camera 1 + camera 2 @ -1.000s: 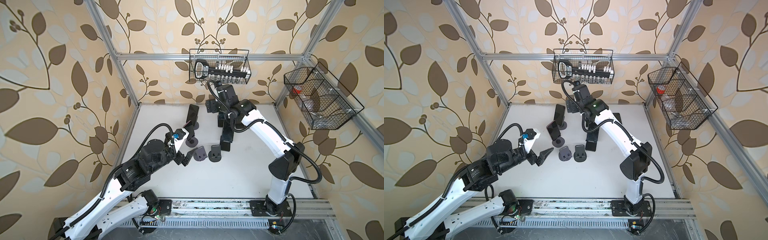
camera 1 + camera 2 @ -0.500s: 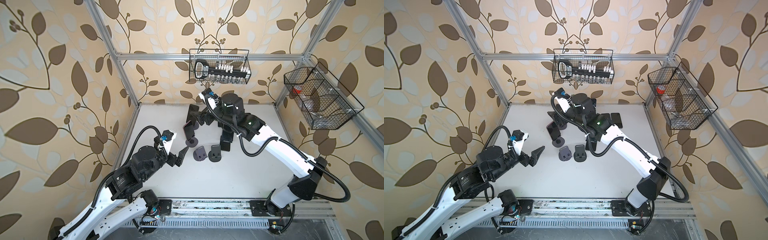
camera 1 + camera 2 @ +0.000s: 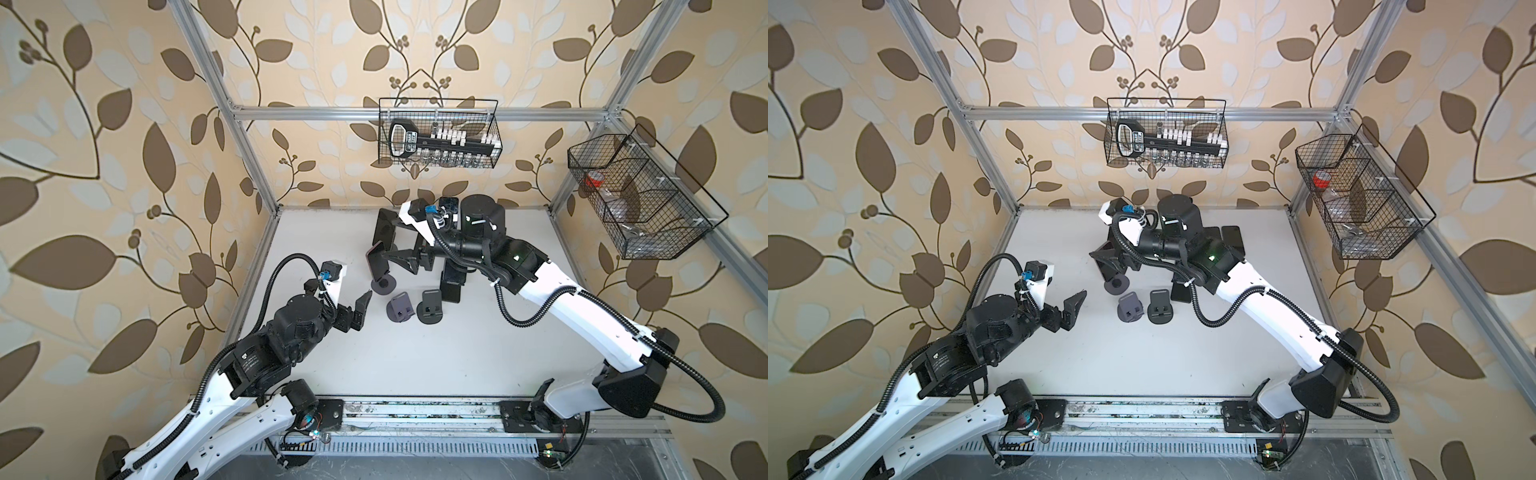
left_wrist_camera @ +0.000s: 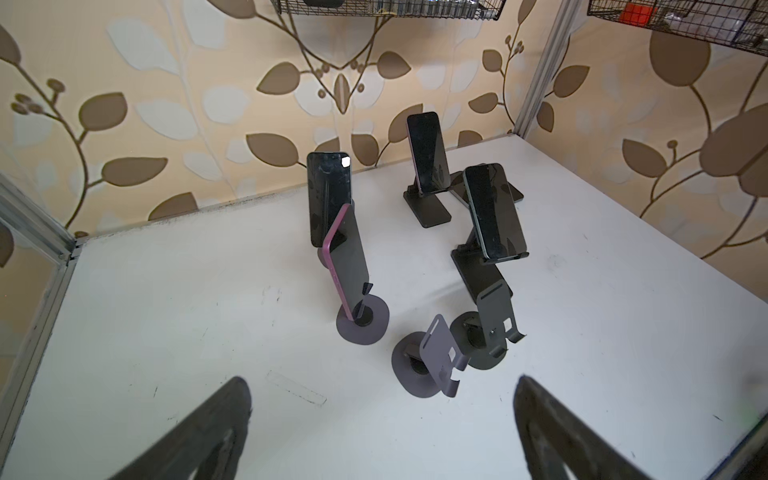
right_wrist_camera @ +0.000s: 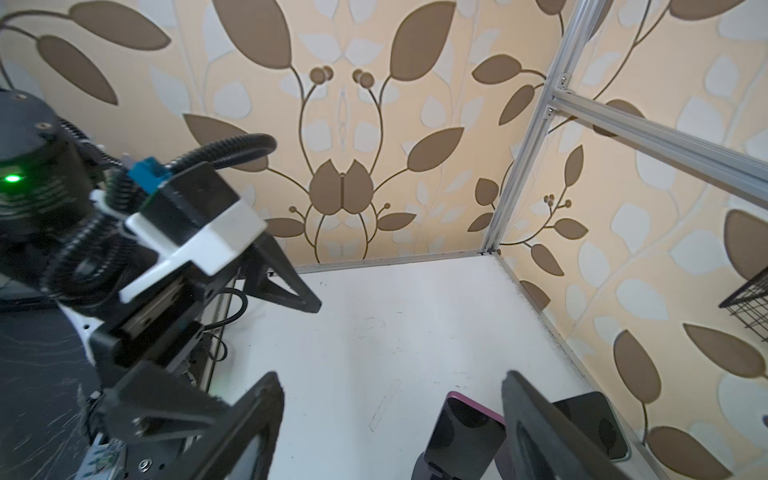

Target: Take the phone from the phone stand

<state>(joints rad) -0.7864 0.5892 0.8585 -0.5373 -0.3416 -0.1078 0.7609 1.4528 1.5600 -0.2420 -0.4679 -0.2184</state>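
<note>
Item: phone (image 4: pixel 348 257), pink-edged with dark glass, propped tilted on its round-footed stand (image 4: pixel 374 332), at eleven o'clock of the table (image 3: pixel 415 365) centre.
Change noted: my right gripper (image 5: pixel 390 380) has swung in and hangs high, clear of the phone, jaws narrowing but not yet pinching.
Left gripper (image 4: pixel 382 380): backed off, spread wide.
I judge the lift pending.

Bright even light, soft shadows, warped edges
</note>
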